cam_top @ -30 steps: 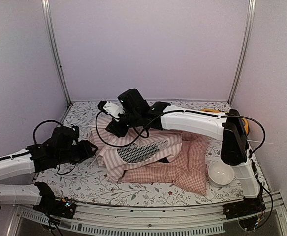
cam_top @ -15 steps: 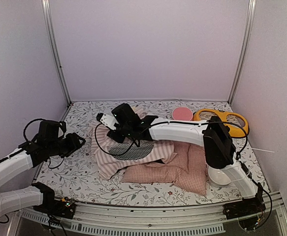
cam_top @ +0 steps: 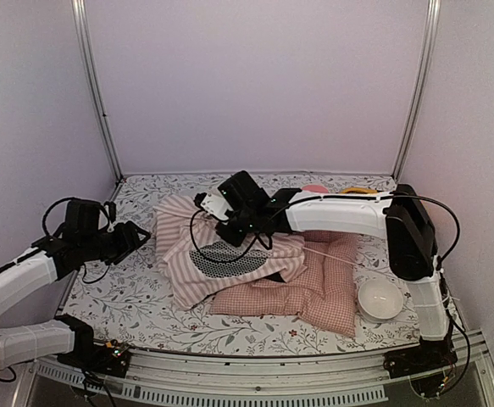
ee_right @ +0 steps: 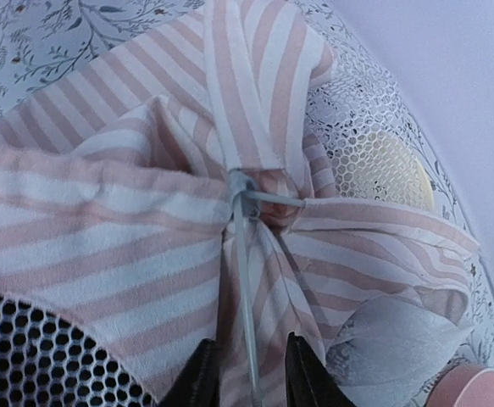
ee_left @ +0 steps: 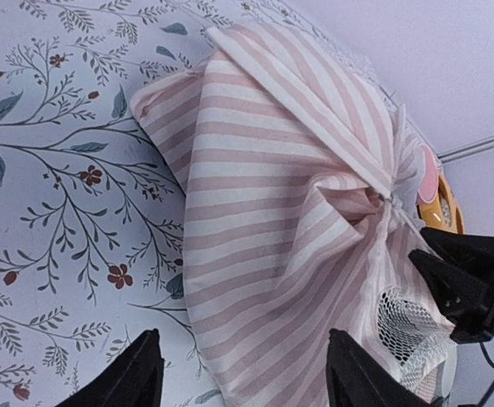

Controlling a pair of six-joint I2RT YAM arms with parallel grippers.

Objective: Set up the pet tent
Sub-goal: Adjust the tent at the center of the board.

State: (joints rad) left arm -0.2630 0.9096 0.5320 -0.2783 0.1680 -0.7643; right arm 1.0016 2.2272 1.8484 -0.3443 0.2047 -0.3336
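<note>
cushion (cam_top: 323, 292) part-covered (by tent (cam_top: 191, 254)), dish (cam_top: 316, 188) half-hidden

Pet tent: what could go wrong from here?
1. Right hand straddles the thin white pole with a gap either side; closing may pinch striped fabric instead.
2. The pink-and-white striped fabric pet tent lies partly on the pink checked square cushion; lifting may drag that toward the white round bowl.
</note>
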